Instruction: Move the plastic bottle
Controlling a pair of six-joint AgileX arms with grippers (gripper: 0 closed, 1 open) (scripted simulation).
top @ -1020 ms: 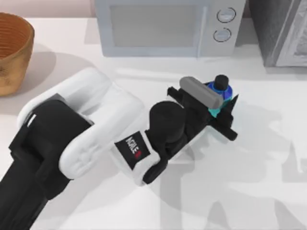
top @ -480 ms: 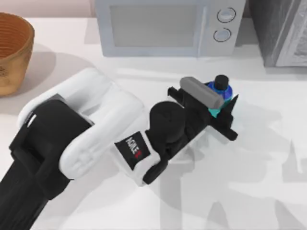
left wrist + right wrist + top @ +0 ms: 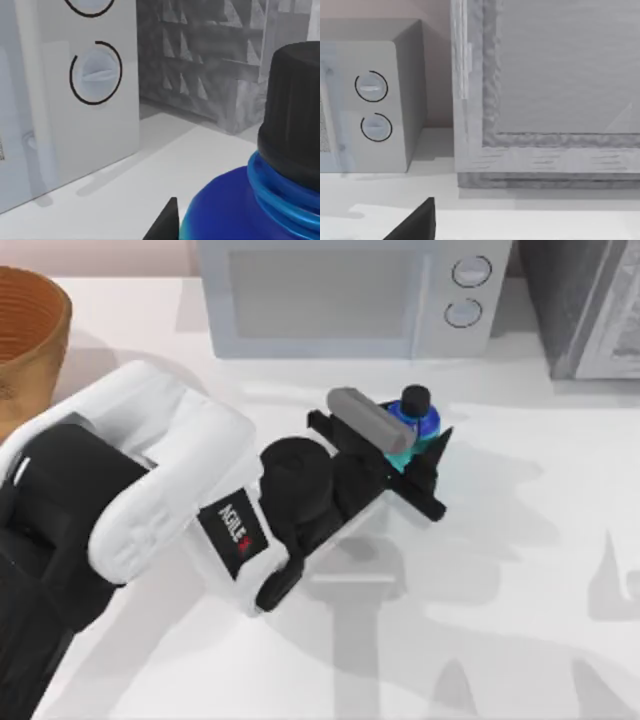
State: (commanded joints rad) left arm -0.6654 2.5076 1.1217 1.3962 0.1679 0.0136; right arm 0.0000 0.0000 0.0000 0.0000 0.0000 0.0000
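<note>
With the left gripper [image 3: 415, 455] pinching the bottle [image 3: 413, 420] just in front of the microwave [image 3: 340, 295], below its knobs, the step in hand looks like the carry. Next move likely calls for holding the pinch and a level travel clear of the microwave. Right gripper: jaws, cannot tell.

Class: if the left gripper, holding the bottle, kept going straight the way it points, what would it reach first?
Probably the grey textured cabinet past the microwave. The left gripper, shut on the plastic bottle, has bare table ahead, though depth is uncertain.
</note>
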